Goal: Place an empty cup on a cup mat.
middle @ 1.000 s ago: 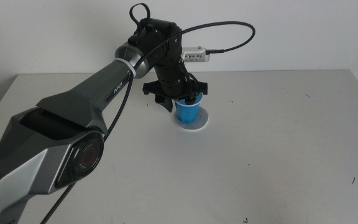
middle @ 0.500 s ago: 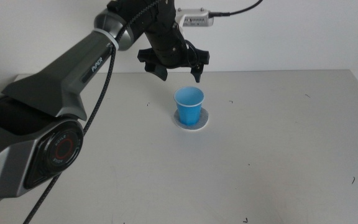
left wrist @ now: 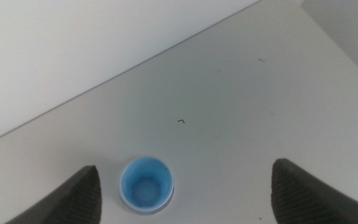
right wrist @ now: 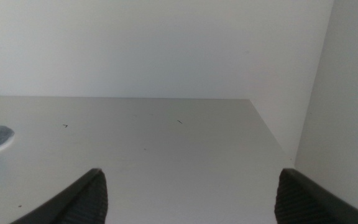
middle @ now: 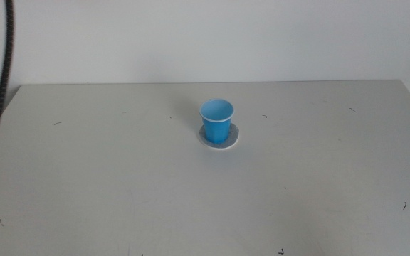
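- One cup [middle: 216,120] stands upright on the cup mat [middle: 228,143], a little toward 12 o'clock from the middle of the table [middle: 319,199]; it looks empty, and nothing touches it.
- The placing step seems to be done: the cup's base sits inside the mat's white edge, so I judge that only the retreat of the arm is left.
- The next move calls for little: the left gripper [left wrist: 185,193] should go on clear of the cup without brushing its rim, and the right one should stay where it is.
- The left gripper hangs high above the cup, its fingers spread wide with the cup between them far below; the middle view does not show this gripper at all, only a dark cable [middle: 4,64] at 9 o'clock.
- The left wrist view looks straight down into the cup and shows a bare light-blue bottom; the mat is almost hidden there, perhaps a thin pale rim.
- The right gripper [right wrist: 188,196] waits low at the table's side, fingers spread and holding nothing; its view shows the cup and mat from the side.
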`<action>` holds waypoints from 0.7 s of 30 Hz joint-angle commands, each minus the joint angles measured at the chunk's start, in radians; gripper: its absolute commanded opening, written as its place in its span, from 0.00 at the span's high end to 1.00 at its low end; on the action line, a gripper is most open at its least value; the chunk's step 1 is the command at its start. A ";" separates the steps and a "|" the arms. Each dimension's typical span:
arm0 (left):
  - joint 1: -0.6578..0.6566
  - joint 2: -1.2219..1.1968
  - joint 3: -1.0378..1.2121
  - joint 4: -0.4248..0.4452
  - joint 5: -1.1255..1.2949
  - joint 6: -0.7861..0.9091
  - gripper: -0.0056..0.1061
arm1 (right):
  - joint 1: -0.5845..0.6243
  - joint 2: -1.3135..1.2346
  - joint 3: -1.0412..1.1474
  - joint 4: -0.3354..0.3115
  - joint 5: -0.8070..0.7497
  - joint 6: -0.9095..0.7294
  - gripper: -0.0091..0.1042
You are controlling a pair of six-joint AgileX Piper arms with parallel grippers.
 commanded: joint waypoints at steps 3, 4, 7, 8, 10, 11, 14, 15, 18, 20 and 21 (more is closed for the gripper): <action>0.000 -0.189 0.066 -0.016 0.051 0.023 0.01 | 0.002 -0.019 -0.012 -0.009 -0.078 -0.008 0.09; 0.000 -0.225 0.102 -0.007 0.051 0.030 0.01 | 0.002 -0.019 -0.012 -0.009 -0.078 -0.008 0.09; 0.000 -0.340 0.229 0.052 0.051 0.030 0.01 | 0.002 -0.019 -0.012 -0.009 -0.078 -0.008 0.09; 0.000 -0.386 0.282 0.078 0.051 0.025 0.01 | 0.002 -0.019 -0.012 -0.009 -0.078 -0.008 0.09; 0.000 -0.483 0.380 0.122 0.047 0.005 0.01 | 0.002 -0.019 -0.012 -0.009 -0.078 -0.008 0.09; 0.000 -0.534 0.436 0.147 0.035 -0.005 0.01 | 0.002 -0.019 -0.012 -0.009 -0.078 -0.008 0.09; 0.000 -0.669 0.598 0.213 -0.054 -0.016 0.01 | 0.002 -0.019 -0.012 -0.009 -0.078 -0.008 0.09; 0.001 -0.721 0.659 0.233 -0.100 -0.016 0.01 | 0.002 -0.019 -0.012 -0.009 -0.078 -0.008 0.09; 0.032 -0.878 0.838 0.272 -0.227 -0.016 0.01 | 0.002 -0.019 -0.012 -0.009 -0.078 -0.008 0.09; 0.085 -0.972 0.967 0.267 -0.300 -0.016 0.01 | 0.002 -0.019 -0.012 -0.009 -0.078 -0.008 0.09; 0.117 -1.006 1.018 0.261 -0.328 -0.016 0.01 | 0.002 -0.019 -0.012 -0.009 -0.078 -0.008 0.09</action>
